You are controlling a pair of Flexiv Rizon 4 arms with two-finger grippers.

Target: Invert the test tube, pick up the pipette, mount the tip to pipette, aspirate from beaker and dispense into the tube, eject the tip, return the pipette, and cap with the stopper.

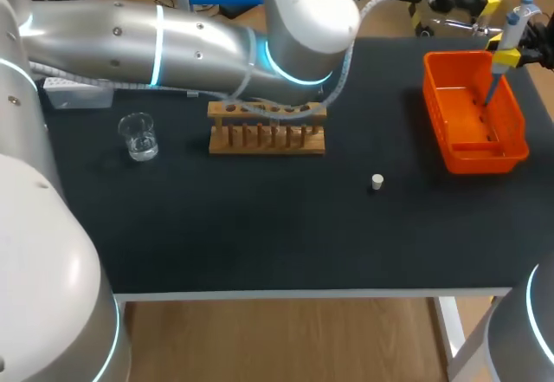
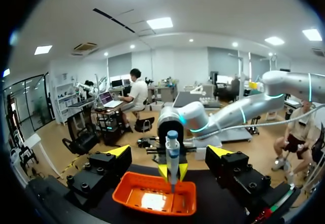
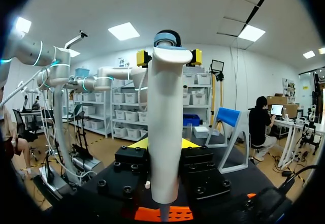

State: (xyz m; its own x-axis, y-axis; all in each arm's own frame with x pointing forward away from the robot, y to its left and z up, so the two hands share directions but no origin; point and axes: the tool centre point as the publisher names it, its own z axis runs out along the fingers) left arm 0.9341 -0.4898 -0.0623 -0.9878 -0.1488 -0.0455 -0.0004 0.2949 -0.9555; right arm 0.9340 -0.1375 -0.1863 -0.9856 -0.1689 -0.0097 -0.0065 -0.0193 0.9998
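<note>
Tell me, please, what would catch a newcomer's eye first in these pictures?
First the white and blue pipette, held in the right gripper and hanging over the orange basket at the far right of the table. Next the thick silver left arm, stretched across the back of the table above the wooden rack. A small white stopper lies alone on the dark table.

The bin (image 1: pixel 459 105) is orange, the rack (image 1: pixel 267 139) tan, the stopper (image 1: pixel 377 181) white, the table (image 1: pixel 260 226) black.

A black-topped table (image 1: pixel 260 243) on a white frame (image 1: pixel 450 317) stands over wood floor (image 1: pixel 286 339).
</note>
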